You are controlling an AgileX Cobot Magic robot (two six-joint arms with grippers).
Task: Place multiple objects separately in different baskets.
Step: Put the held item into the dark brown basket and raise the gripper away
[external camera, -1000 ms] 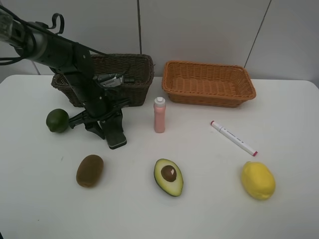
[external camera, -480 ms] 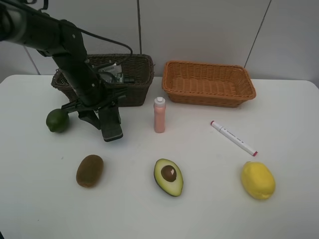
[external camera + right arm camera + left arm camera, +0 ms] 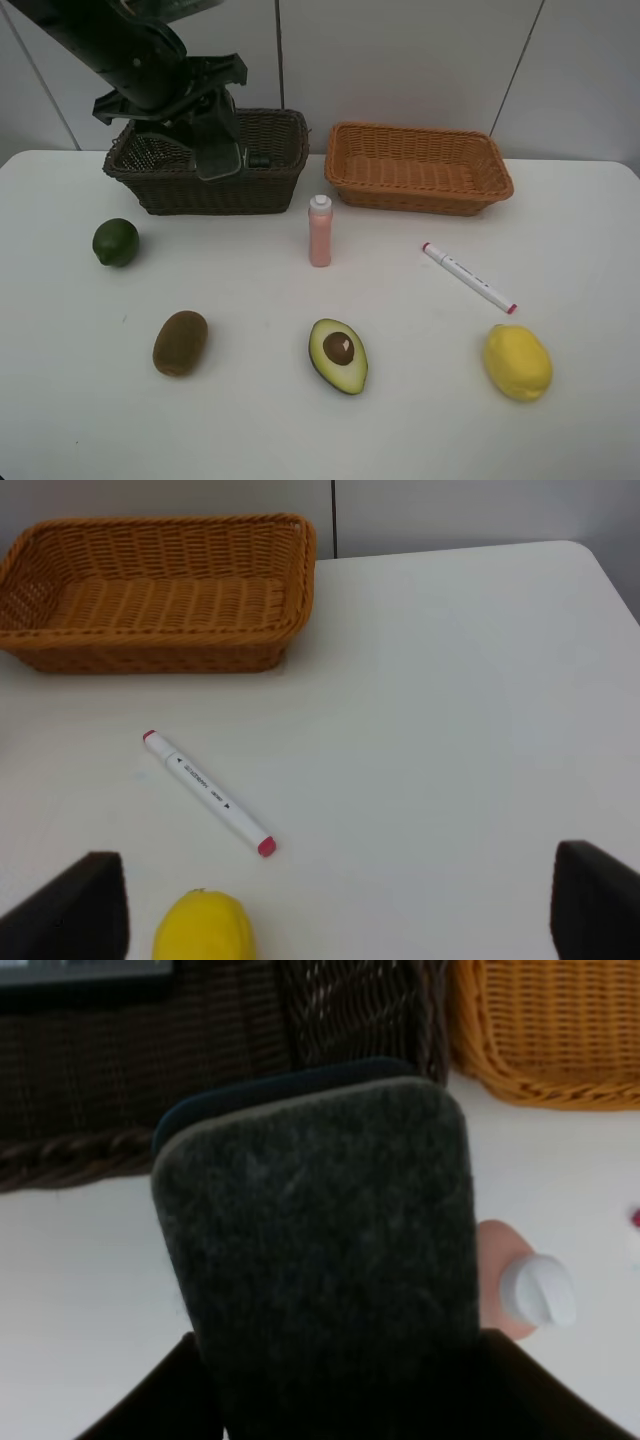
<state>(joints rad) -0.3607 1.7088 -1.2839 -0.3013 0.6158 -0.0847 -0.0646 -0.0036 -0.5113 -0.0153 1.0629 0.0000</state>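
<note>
My left gripper (image 3: 207, 122) is shut on the black rectangular block (image 3: 221, 158) and holds it above the dark brown basket (image 3: 275, 187). The block (image 3: 320, 1260) covers the middle of the left wrist view. On the table lie the lime (image 3: 115, 242), kiwi (image 3: 180, 342), halved avocado (image 3: 338, 355), lemon (image 3: 518, 362) and white marker (image 3: 468, 277). The pink bottle (image 3: 319, 231) stands upright. The tan basket (image 3: 418, 167) holds nothing that I can see. My right gripper (image 3: 340, 920) is open above the table, near the marker (image 3: 205, 792) and lemon (image 3: 203, 928).
A small dark item (image 3: 259, 160) lies inside the dark basket; the arm hides the rest of its inside. The two baskets stand side by side at the table's back edge by the wall. The right gripper does not show in the exterior view.
My left arm has lifted the black block from the table near the lime, up and back to above the dark basket. Nothing else moved.
</note>
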